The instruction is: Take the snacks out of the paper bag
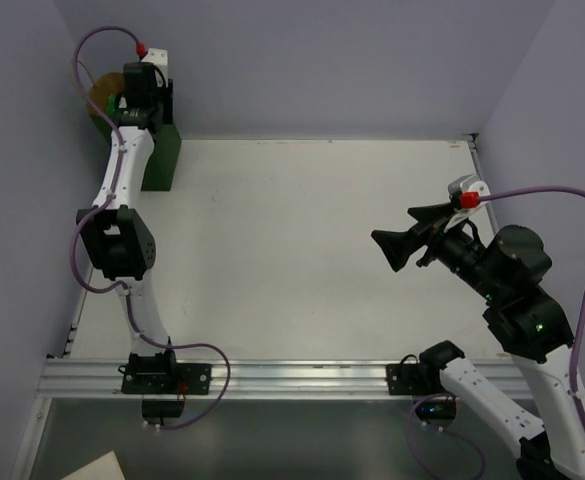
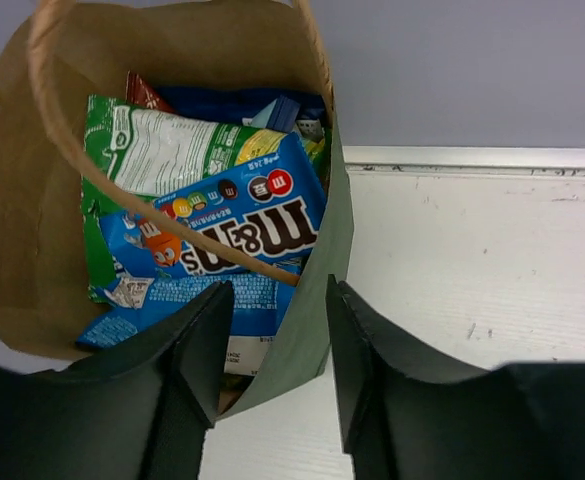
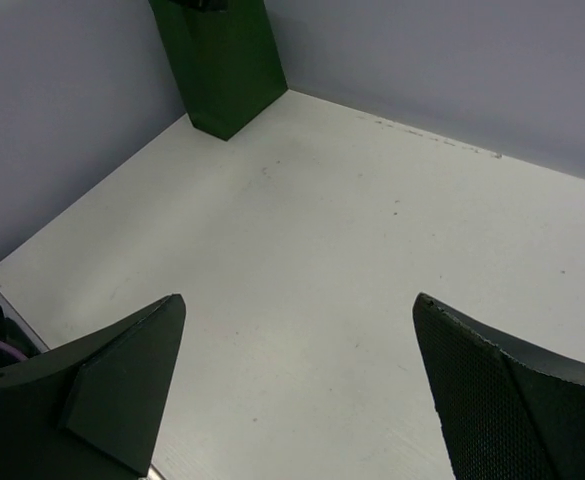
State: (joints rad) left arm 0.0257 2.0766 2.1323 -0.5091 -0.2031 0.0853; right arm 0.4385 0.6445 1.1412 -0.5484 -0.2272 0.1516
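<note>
Green paper bag (image 2: 307,340) wall sat between the spread-apart left claw (image 2: 277,300), snacks (image 2: 222,215) just beyond; right claw (image 3: 297,300) gaped wide, well clear.

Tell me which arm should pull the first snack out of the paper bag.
Left, I'd say. The left gripper hangs open at the mouth of the paper bag, straddling its wall, the blue packet right beyond it. The right gripper is open across the table, far from the bag.
</note>
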